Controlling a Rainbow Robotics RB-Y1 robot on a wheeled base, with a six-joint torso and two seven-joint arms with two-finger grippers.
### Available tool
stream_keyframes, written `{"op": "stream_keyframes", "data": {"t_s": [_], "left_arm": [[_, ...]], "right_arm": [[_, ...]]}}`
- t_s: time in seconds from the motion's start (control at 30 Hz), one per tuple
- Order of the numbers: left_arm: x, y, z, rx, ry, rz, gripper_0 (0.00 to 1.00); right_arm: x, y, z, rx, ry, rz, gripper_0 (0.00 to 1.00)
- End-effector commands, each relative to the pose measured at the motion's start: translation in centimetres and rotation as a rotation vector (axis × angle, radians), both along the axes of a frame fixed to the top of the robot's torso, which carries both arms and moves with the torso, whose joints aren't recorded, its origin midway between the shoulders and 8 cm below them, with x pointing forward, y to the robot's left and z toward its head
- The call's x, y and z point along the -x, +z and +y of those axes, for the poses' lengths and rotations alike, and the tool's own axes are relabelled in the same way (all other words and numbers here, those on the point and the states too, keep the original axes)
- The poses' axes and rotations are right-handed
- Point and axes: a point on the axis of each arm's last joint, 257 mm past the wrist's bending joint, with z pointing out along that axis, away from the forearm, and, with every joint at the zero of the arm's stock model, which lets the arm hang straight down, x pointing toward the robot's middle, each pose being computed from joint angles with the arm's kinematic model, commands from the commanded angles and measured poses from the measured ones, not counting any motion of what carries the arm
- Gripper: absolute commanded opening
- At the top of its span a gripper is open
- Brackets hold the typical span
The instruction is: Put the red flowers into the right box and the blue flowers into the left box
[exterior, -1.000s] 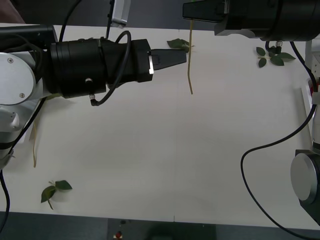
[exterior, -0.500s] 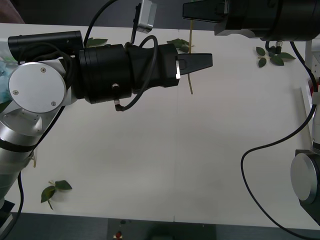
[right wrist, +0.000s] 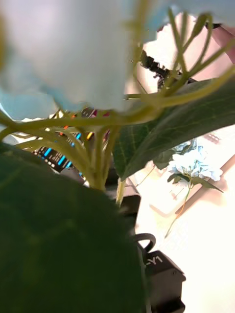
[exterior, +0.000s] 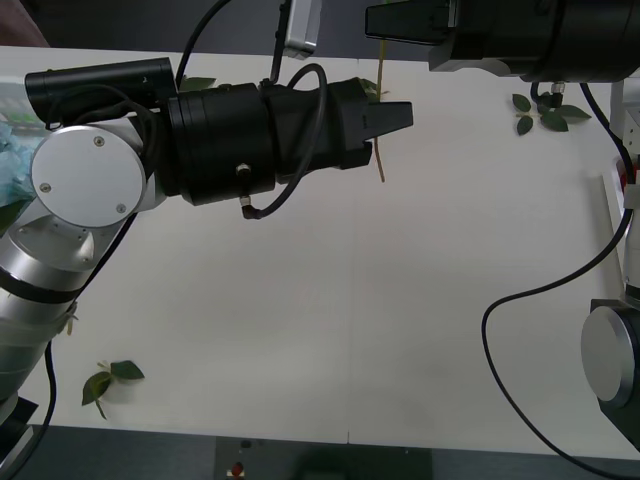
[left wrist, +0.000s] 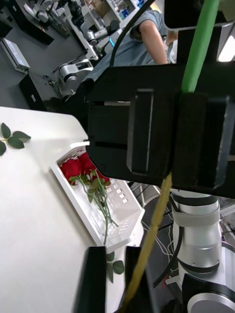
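My right gripper [exterior: 385, 25] is at the table's far edge, shut on a blue flower's stem [exterior: 380, 130] that hangs down over the table. The left wrist view shows that gripper [left wrist: 176, 146] clamped on the green stem [left wrist: 196, 49]. The flower's pale-blue head [right wrist: 73, 54] and big leaves sit close in the right wrist view. My left gripper [exterior: 395, 118] reaches in from the left, level with the hanging stem. The red flowers [left wrist: 78, 166] lie in the right box [left wrist: 66, 182], a white tray. Another blue flower [right wrist: 193, 166] lies by a pale container [right wrist: 166, 200], apparently the left box.
Loose green leaf sprigs lie at the table's far right [exterior: 545, 112] and near its front left corner [exterior: 110, 382]. Pale-blue flower heads [exterior: 12, 150] peek in at the left edge. A black cable [exterior: 530, 300] loops over the right side. A person sits in the room behind.
My left arm has edged a little further right, just past the hanging stem, then drawn back slightly. The right gripper and the stem have stayed in place.
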Motion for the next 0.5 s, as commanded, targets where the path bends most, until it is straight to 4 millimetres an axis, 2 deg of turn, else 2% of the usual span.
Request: {"op": "stream_keyframes", "data": {"t_s": [0.03,0.13,0.17,0.2,0.27,0.3,0.33,0.5], "left_arm": [[0.1,1.6,-0.4,0.013,0.0,-0.016,0.0],[-0.1,1.7,-0.3,0.015,0.007,-0.018,0.0],[0.0,1.8,-0.3,0.013,0.007,-0.02,0.0],[-0.1,1.7,-0.3,0.014,0.008,-0.018,0.0],[-0.1,1.8,-0.3,0.014,0.008,-0.018,0.0],[-0.2,1.8,-0.2,0.015,0.011,-0.018,0.0],[-0.3,1.7,0.0,0.015,0.016,-0.019,0.0],[-0.8,1.3,1.5,-0.005,0.029,-0.004,0.0]], "right_arm": [[1.2,3.2,0.8,-0.016,0.023,-0.074,0.0],[1.2,3.2,0.8,-0.016,0.023,-0.074,0.0],[1.2,3.2,0.8,-0.016,0.023,-0.074,0.06],[1.2,3.2,0.8,-0.016,0.023,-0.074,0.2],[1.2,3.2,0.8,-0.016,0.023,-0.074,0.77],[1.2,3.2,0.8,-0.016,0.023,-0.074,0.96],[1.2,3.2,0.8,-0.016,0.023,-0.074,1.0],[1.2,3.2,0.8,-0.016,0.023,-0.074,1.0]]}}
